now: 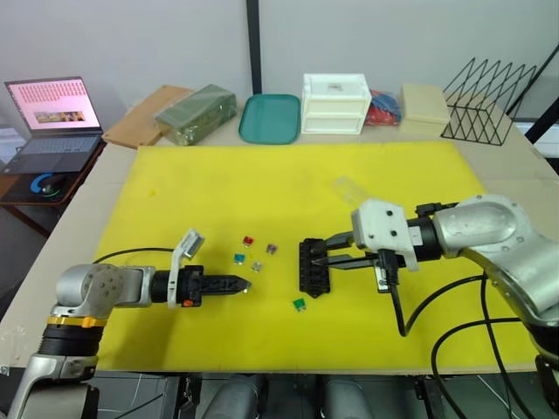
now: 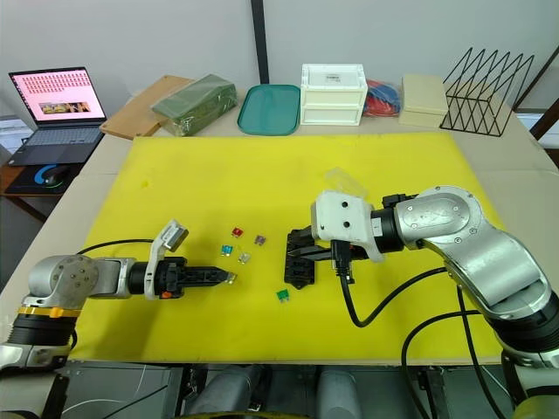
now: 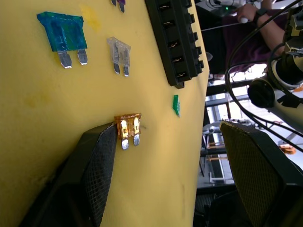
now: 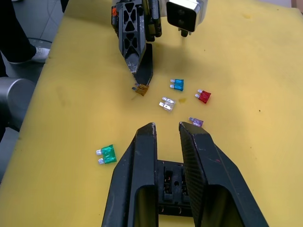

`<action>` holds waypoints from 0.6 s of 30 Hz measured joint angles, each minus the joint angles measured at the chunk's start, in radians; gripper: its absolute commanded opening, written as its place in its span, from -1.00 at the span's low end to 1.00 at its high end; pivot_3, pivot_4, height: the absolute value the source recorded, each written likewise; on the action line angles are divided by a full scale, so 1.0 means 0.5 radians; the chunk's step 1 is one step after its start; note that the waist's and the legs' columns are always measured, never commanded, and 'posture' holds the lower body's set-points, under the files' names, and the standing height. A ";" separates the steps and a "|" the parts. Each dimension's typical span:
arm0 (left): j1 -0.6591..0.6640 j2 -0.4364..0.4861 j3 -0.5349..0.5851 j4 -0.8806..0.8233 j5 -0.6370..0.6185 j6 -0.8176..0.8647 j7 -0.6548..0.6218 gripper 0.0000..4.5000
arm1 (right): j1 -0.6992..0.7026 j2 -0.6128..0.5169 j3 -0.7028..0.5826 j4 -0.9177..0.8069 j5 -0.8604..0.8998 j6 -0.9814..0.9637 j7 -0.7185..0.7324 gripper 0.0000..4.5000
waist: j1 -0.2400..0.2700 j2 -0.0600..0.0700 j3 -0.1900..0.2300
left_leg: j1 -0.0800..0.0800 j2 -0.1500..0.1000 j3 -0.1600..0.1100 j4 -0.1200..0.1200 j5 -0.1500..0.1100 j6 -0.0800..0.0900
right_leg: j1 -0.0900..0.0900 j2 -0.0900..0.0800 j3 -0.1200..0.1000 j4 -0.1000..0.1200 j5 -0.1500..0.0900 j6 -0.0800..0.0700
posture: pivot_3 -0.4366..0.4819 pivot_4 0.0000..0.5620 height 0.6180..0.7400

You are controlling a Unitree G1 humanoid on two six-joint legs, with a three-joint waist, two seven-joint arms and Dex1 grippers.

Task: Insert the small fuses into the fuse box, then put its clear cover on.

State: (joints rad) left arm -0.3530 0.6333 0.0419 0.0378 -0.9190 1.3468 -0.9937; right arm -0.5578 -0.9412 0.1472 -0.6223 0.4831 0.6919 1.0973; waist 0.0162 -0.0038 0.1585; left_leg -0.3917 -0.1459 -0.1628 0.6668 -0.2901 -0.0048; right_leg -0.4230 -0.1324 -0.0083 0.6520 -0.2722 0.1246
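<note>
Left tool (image 3: 165, 156): fingers spread wide, nothing pinched yet. One pad (image 3: 102, 165) sits just against the orange fuse (image 3: 129, 128), which lies flat on the yellow mat (image 1: 175, 188); the other pad stands off well clear. Judged step: first pick. Close slowly so you catch the plastic body, not the blades, & keep the pads square to it; a skewed pinch would prob. flick so light a part across the foam.

Right tool (image 4: 166, 137): fingers close together w/ a narrow gap, set over the fuse box (image 1: 313, 266), apparently steadying it; whether they actually touch it can't be told. Keep it there if you want the block fixed for insertion.

Other fuses, outward from the left tool: grey fuse (image 4: 167, 103) & teal fuse (image 4: 177, 84) nearest, then red fuse (image 4: 203, 96) & purple fuse (image 4: 196, 122), the latter just beside the box. Green fuse (image 4: 108, 154) lies apart, nearer the front edge of the mat. No slot looks filled.

Clear cover (image 1: 349, 187): faint, on the mat beyond the right arm, well apart from the box.

Room: open mat to the left & behind the cluster. Between the two tools, space is tight. Front mat edge is near both arms. White drawer unit (image 1: 335, 103), green tray (image 1: 269, 118) & wire rack (image 1: 486, 103) stand at the far edge of the surface (image 1: 113, 157), out of the way.
</note>
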 measured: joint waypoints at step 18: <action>0.015 0.032 -0.088 0.013 0.122 -0.146 -0.050 -0.37 | 0.000 0.000 0.014 0.000 -0.030 -0.010 0.004 -0.60 | -0.006 0.000 0.000 | 0.000 0.000 0.000 0.000 0.000 0.000 | 0.000 0.000 0.000 0.000 0.000 0.000 | -0.05 -0.47 1.00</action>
State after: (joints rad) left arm -0.3458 0.6493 -0.0021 0.0444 -0.8579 1.2738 -1.0189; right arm -0.5578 -0.9412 0.1540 -0.6221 0.4680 0.6867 1.0992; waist 0.0130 -0.0036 0.1584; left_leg -0.3916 -0.1459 -0.1628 0.6667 -0.2902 -0.0048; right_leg -0.4232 -0.1324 -0.0083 0.6520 -0.2721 0.1247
